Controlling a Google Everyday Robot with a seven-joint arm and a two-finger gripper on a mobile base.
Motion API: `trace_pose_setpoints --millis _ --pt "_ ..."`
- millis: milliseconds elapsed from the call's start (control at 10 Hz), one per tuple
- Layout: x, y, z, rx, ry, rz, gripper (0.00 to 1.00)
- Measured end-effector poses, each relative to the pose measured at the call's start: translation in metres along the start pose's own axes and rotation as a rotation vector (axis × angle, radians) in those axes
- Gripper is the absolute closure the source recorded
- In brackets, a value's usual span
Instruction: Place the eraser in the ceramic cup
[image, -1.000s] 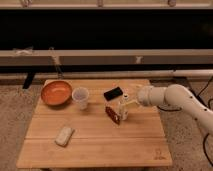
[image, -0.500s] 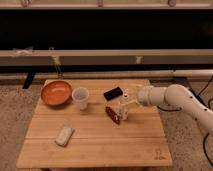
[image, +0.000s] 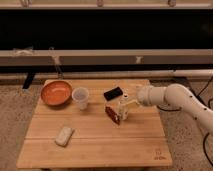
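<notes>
- Your gripper (image: 125, 111) is hanging high over the right-middle part of the table. Its fingers (image: 121, 109) are standing wide apart and holding nothing.
- Almost nothing is changing. Next to a moment ago, your gripper is staying in the same spot and no thing on the table is moving.
- The fingers are pointing slantwise, high above the reddish-brown thing (image: 112, 115). That is not the thing you are after.
- The eraser (image: 113, 93) is lying flat on the table, a little behind the gripper. Nothing is touching it.
- The cup (image: 80, 97) is standing upright to the left of the eraser, near it, and just beside the orange bowl (image: 55, 92).
- I am thinking the job is only beginning: the eraser is not picked up yet. You are probably needing to go back a bit to reach it.
- A pale block (image: 64, 135) is lying well apart from the rest, near the front left.
- The wooden table (image: 100, 147) is sitting flat on a speckled floor (image: 15, 125).
- Behind it, a pale rail (image: 100, 56) is running across a dark wall.
</notes>
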Motion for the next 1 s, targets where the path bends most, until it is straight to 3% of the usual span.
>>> trace_pose_setpoints --millis 400,600,1000 --pt "-0.052 -0.003 0.033 -0.092 0.087 -0.175 0.2" --pt "-0.067 -0.008 0.049 -0.134 0.134 -0.242 0.2" --pt "-0.074 -0.042 0.087 -0.198 0.253 -0.37 0.2"
